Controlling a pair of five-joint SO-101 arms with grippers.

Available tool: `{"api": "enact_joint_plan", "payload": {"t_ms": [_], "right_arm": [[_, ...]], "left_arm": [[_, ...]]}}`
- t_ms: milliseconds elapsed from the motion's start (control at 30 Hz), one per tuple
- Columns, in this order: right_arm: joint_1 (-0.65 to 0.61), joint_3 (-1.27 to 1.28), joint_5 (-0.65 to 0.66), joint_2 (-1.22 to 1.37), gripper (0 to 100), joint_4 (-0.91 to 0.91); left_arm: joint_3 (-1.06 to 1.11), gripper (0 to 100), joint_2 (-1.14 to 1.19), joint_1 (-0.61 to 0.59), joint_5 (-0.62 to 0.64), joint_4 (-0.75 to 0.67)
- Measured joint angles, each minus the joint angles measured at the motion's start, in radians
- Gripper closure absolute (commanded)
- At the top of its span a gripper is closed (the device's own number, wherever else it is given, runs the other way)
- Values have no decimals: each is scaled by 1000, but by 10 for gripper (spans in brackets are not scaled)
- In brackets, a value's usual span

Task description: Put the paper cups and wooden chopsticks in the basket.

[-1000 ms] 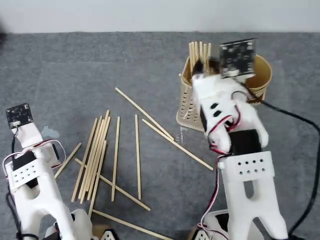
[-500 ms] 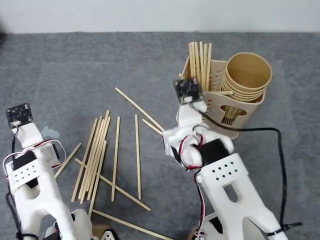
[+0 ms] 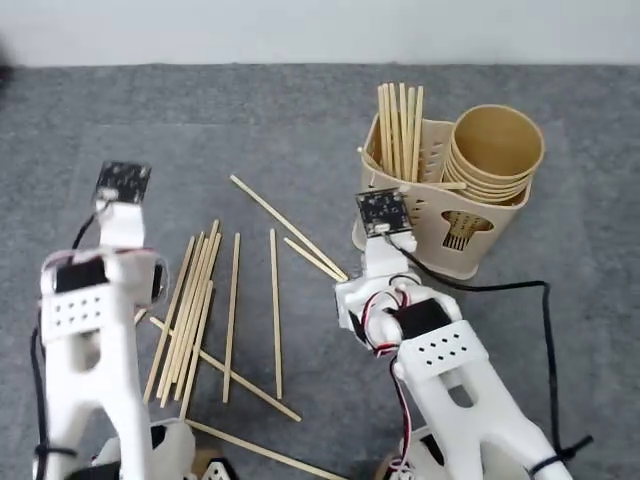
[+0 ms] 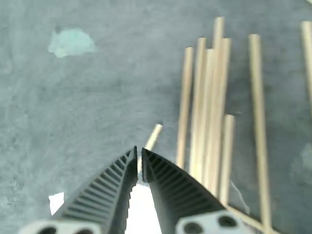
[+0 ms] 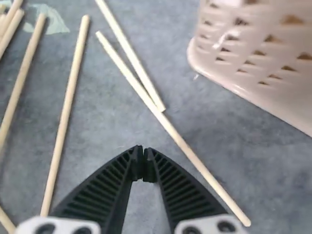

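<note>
Worktop: grey, matte, with a felt-like nap. One pale, irregular patch marks the cloth near the left arm.

Basket: pale beige moulded plastic with slotted walls and rounded corners. It stands upright at 2 o'clock on the worktop.

Paper cups: a nested stack of tan round cups with thin rolled rims sits in the basket's 3 o'clock side. The mouths face up.

Upright chopsticks: a bundle of slim, pale wooden sticks stands on end in the basket's 9 o'clock side. Their tips rise above the rim.

Loose chopsticks: straight, smooth, light-grained wood lying flat on the worktop at 8 to 9 o'clock. Most are packed side by side in a near-parallel sheaf. Several single sticks lie beside it, and two cross under it at an angle.

Two chopsticks: these lie close together on a diagonal between the sheaf and the basket foot, both about the same length.

Left gripper: black, ribbed, wedge-shaped jaws are clenched together and hold nothing. It is poised over the cloth just beside the sheaf, with one stick end just ahead of the tips.

Right gripper: of the same ribbed black make, pressed closed and empty. It hangs just beside the nearer diagonal chopstick, near the basket wall.
</note>
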Motion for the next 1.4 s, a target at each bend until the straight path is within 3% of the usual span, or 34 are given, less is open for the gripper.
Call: {"api": "enact_joint_plan", "payload": {"t_ms": [133,300,633,933,1133,1400], "right_arm": [[-2,0,0,0,987,-3],[-2,14,0,0,987,-6],[-2,15,0,0,987,-6],[-2,15,0,0,987,-6],[-2,15,0,0,987,-6],[-2,15,0,0,987,-6]], "left_arm": [[-219,930,184,66,-11,141],[-428,844,462,74,-34,170],[-718,844,873,115,-34,170],[-875,844,1060,164,-38,166],[-959,850,1132,164,-41,215],[-1128,987,1241,166,-43,334]]}}
